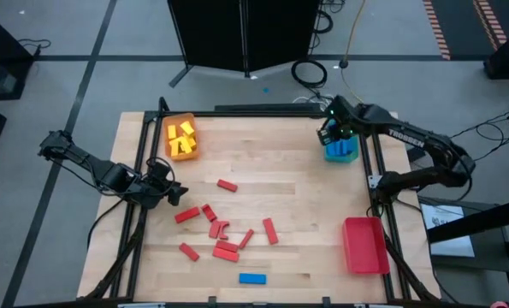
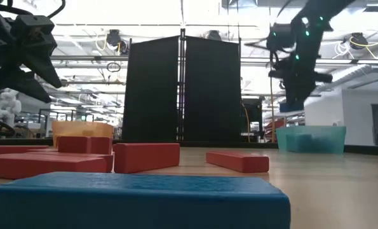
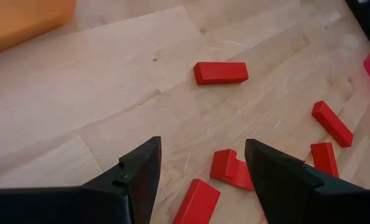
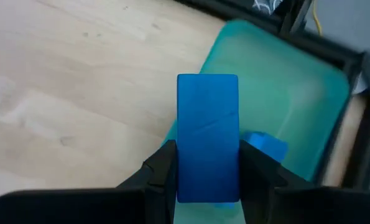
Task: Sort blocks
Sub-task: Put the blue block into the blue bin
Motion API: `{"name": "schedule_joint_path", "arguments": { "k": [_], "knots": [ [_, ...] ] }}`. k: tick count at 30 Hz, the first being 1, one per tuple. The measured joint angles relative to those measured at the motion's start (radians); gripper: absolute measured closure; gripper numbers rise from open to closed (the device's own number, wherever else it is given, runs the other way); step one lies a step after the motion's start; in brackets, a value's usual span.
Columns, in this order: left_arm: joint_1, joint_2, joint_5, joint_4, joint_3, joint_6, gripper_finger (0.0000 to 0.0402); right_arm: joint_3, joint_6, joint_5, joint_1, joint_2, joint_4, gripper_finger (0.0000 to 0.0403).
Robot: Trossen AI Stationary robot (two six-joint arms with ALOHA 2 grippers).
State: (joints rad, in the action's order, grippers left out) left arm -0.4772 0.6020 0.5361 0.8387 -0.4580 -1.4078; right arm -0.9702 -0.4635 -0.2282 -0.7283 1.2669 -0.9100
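My right gripper (image 1: 332, 134) hangs over the far-left edge of the teal tray (image 1: 343, 152) at the table's far right, shut on a blue block (image 4: 208, 124). Another blue block (image 4: 267, 145) lies inside that tray. My left gripper (image 1: 174, 192) waits open at the table's left side, above bare wood, with several red blocks (image 3: 220, 72) scattered on the table beyond its fingers. One more blue block (image 1: 252, 278) lies flat near the front edge. Yellow blocks (image 1: 184, 135) lie in the orange tray (image 1: 170, 149) at the far left. My right gripper pinches the blue block by its two long sides (image 4: 185, 165) between the two fingers, at the end nearer the wrist. The fingers slant steeply down and lie along the block, which sticks out past the fingertips. The block is lifted clear above the teal tray's edge.
A red tray (image 1: 364, 246) stands at the near right. The red blocks (image 1: 216, 229) spread over the middle and near-left of the table. Black frame rails (image 1: 372, 184) run along the table's sides. Bare wood lies between the red blocks and the teal tray.
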Motion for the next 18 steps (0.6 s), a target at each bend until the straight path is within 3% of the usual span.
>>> {"name": "schedule_joint_path", "arguments": {
  "k": [7, 13, 18],
  "knots": [
    [0.0, 0.0, 0.007, 0.002, 0.0, -0.025, 0.0174, 0.163, -0.125, 0.021, -0.041, -0.003, 0.123, 0.0307],
    [0.0, 0.0, 0.031, 0.001, 0.0, -0.027, 0.0174, 0.19, -0.154, 0.021, -0.057, 0.003, 0.147, 0.0304],
    [0.0, 0.0, 0.035, 0.001, 0.0, -0.027, 0.0174, 0.19, -0.147, 0.021, -0.075, 0.007, 0.151, 0.0228]
  ]
}}
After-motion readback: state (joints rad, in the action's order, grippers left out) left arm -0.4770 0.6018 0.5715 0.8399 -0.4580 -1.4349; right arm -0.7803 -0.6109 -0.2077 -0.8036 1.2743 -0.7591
